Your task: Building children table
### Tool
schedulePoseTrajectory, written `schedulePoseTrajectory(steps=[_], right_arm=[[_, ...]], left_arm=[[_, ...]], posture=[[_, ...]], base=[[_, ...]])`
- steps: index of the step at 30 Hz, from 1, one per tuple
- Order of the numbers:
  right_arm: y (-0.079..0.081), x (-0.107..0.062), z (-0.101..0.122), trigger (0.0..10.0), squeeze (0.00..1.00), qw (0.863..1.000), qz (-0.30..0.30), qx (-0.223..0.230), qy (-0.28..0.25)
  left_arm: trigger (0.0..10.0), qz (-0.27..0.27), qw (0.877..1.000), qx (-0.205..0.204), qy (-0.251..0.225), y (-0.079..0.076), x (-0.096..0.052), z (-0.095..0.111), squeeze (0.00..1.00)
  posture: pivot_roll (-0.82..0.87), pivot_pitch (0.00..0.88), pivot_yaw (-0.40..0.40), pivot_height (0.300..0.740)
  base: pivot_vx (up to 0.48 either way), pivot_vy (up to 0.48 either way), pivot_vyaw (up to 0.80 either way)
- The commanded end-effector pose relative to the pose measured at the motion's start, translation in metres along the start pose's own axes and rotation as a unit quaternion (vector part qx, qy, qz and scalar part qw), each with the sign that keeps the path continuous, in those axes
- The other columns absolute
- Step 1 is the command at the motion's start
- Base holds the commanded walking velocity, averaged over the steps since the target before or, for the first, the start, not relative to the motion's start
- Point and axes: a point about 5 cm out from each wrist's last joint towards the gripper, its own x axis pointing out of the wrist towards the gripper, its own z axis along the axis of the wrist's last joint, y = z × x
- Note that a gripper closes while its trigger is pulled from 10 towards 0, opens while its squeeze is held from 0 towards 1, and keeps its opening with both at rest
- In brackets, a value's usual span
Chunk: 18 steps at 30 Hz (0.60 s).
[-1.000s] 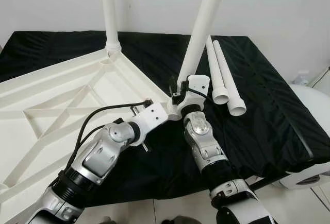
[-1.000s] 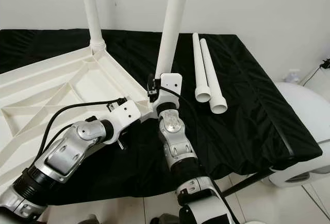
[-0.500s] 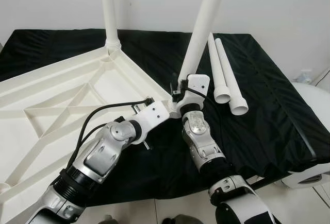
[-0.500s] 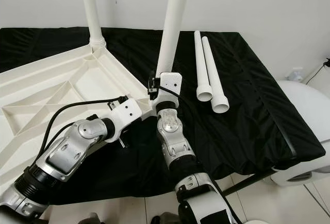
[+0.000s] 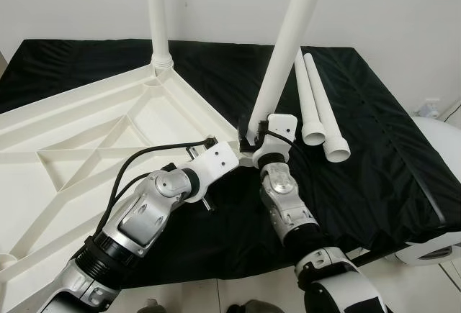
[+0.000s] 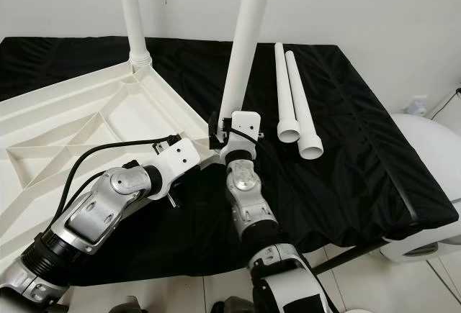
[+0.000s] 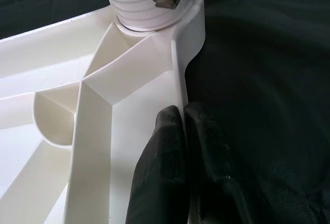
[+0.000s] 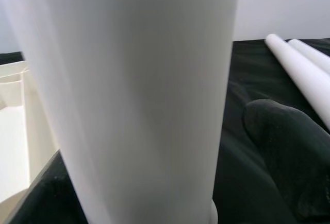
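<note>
Our right gripper (image 5: 253,134) is open around the tall white plastic tube leg (image 5: 288,47) at the white ribbed plastic tabletop's (image 5: 86,147) corner; two loose white tubes (image 5: 317,104) lie at three o'clock on black cloth (image 5: 374,155). In the left wrist view, our left gripper (image 7: 180,131) pinches the tabletop's rim. In the right wrist view, we see the leg between dark fingers (image 8: 283,147).

Four white legs (image 5: 289,47), one tabletop (image 5: 79,147), two pincers (image 5: 248,137)
</note>
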Motion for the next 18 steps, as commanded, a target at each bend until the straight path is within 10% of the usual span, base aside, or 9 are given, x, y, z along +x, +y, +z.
schedulePoseTrajectory(steps=[1,5,6,7,18], right_arm=[[-0.014,-0.008,-0.017,10.0,1.00,0.999,-0.001,0.005,0.041],[-0.022,-0.011,-0.016,10.0,1.00,0.998,0.046,-0.005,0.031],[-0.024,-0.012,-0.017,10.0,0.16,0.997,0.074,0.005,0.036],[-0.026,-0.013,-0.016,10.0,0.00,0.995,0.092,0.008,0.034],[-0.054,-0.015,0.000,10.0,0.00,0.966,0.256,-0.028,0.027]], left_arm=[[10.0,-0.005,1.000,0.020,-0.007,0.000,-0.002,0.005,0.00],[10.0,-0.009,1.000,0.024,-0.003,0.000,-0.002,0.003,0.00],[10.0,-0.011,1.000,0.026,-0.002,-0.001,-0.002,0.003,0.00],[10.0,-0.012,1.000,0.029,0.000,-0.001,-0.002,0.002,0.00],[10.0,-0.014,0.999,0.033,0.008,0.000,-0.002,-0.002,0.00]], posture=[[0.08,0.000,-0.081,0.740],[0.08,0.000,-0.079,0.740],[0.08,0.000,-0.078,0.740],[0.08,0.000,-0.078,0.740],[0.07,0.000,-0.065,0.740]], base=[[0.000,0.000,0.00],[0.000,0.000,0.00],[0.000,0.000,0.00],[0.000,0.000,0.00],[0.000,0.000,0.00]])
